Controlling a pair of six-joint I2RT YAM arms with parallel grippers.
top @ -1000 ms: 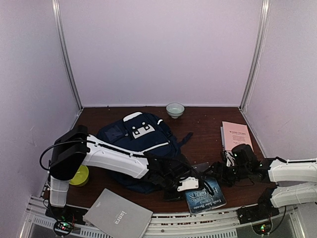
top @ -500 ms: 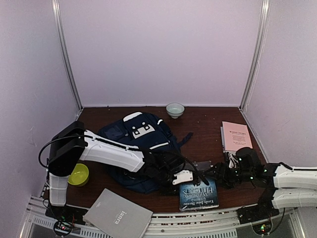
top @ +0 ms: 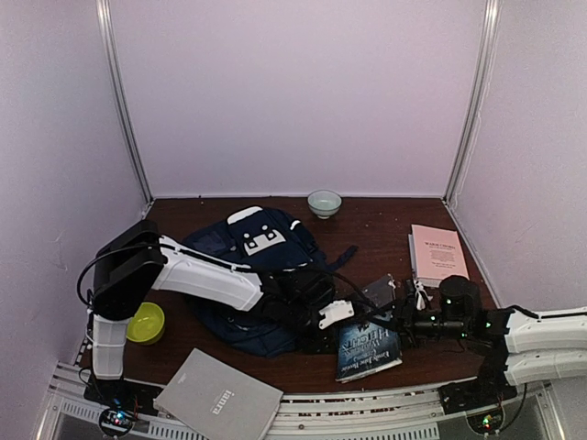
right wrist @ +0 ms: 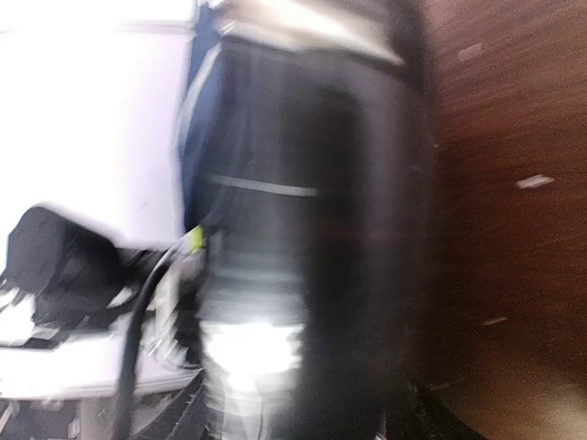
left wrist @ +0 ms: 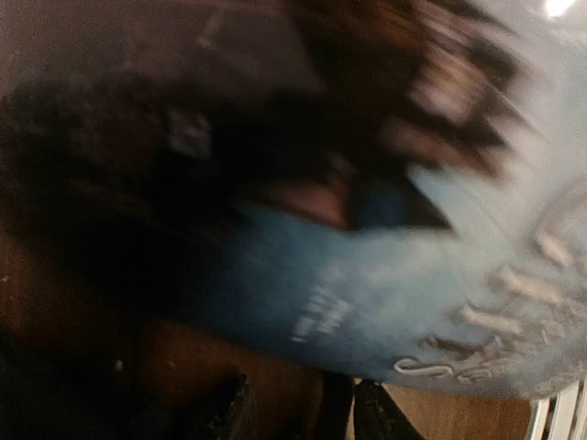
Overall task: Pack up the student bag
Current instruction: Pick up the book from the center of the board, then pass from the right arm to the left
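The brown wooden table (top: 376,234) holds a blue backpack (top: 284,257), a small pale bowl (top: 324,203), a pink book (top: 438,254), a blue book (top: 367,346), a yellow-green bowl (top: 147,323) and a grey notebook (top: 218,399).

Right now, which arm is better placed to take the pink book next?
Probably right: the pink book lies close to the right arm; the left arm stretches across the bag, farther away.

The left arm (top: 209,278) and right arm (top: 548,323) have white link covers, black joint housings, a looped black cable (top: 84,280) and green-lit base boards (top: 483,422).
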